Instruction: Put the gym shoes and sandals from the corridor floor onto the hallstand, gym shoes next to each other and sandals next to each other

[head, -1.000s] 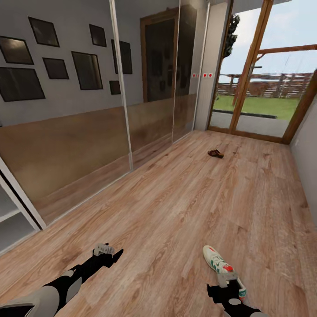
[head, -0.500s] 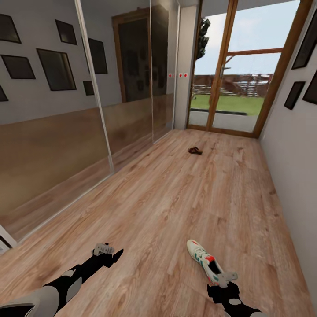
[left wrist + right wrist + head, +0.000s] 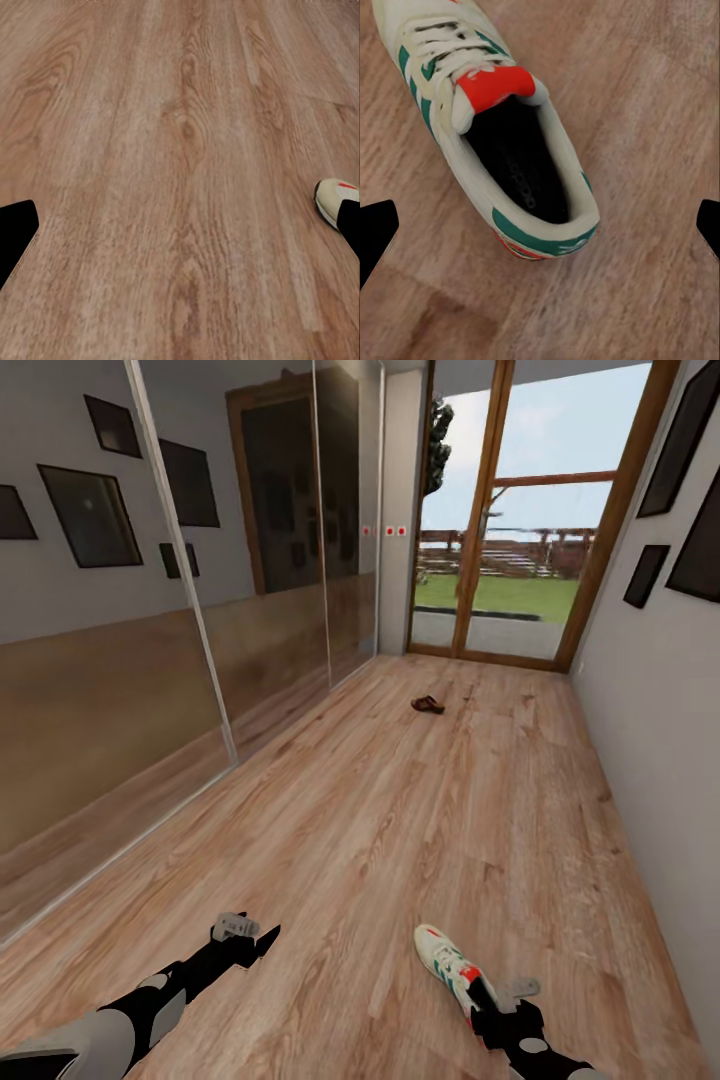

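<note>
A gym shoe (image 3: 455, 974) lies on its sole on the corridor floor (image 3: 430, 820), directly under the right claw (image 3: 503, 1003), which hangs just above its heel with nothing in it. In the right wrist view the shoe (image 3: 484, 127) sits between the two dark fingertips at the picture's edges, so the jaws stand wide apart, clear of both sides of the shoe. The left claw (image 3: 243, 932) hovers over bare floor well to the side of the shoe, also spread and empty; the shoe's toe (image 3: 334, 199) peeks in at the edge of the left wrist view. Far beyond the shoe, near the glass door (image 3: 500, 550), a sandal (image 3: 427, 704) rests on the floor.

The shoe is likely light, with a soft upper that gives under pressure and a firmer sole and heel cup. The open collar behind the red tongue looks like the best hold: one finger inside the opening, one outside against the green-striped side wall, or a pinch across the stiff heel. Squeezing the laced midfoot would probably just crush it.
</note>
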{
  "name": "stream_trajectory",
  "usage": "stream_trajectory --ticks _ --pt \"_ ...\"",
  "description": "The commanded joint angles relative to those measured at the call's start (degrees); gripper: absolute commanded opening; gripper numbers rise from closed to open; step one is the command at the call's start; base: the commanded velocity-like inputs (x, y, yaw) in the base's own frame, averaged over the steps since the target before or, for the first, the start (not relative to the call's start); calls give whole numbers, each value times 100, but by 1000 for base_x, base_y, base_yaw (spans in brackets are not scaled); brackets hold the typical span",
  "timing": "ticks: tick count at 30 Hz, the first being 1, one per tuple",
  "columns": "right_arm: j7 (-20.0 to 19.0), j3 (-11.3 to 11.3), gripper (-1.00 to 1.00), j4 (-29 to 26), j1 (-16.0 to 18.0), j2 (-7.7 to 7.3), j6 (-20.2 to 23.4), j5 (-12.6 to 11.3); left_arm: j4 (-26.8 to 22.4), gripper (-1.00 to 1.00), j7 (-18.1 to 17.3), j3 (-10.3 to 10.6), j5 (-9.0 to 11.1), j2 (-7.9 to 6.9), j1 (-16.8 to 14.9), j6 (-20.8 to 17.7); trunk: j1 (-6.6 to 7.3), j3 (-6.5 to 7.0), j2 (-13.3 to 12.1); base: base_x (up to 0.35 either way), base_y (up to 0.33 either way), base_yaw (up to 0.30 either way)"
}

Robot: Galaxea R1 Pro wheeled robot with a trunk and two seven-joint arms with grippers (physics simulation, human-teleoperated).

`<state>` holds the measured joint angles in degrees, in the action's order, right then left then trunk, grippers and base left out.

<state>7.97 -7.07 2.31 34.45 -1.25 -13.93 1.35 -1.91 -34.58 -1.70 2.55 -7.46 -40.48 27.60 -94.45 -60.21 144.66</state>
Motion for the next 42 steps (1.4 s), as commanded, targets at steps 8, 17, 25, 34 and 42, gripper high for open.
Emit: stream_trajectory --ticks 8,17,25,34,42 --pt "29 -41 100 24 9 2 -30 15 7 100 -40 -15 27 -1 -4 -1 -1 -5 2 103 0 -10" --pt "29 -41 100 24 9 2 -35 15 9 100 -40 -15 27 -1 -4 -1 -1 -5 2 13 0 -1" --pt "-42 -186 100 -1575 1215 -887 2213 267 10 100 -32 -15 27 -1 -4 -7 -1 -5 2 0 0 0" --pt "-1506 -209 100 -1111 1434 -938 2246 385 7 100 -38 -18 33 -7 -4 -9 -1 -5 2 0 0 0" --pt "-2157 -211 100 -806 1463 -892 2113 1000 -1 100 -40 -26 36 -21 -4 -9 -1 -5 2 0 0 0"
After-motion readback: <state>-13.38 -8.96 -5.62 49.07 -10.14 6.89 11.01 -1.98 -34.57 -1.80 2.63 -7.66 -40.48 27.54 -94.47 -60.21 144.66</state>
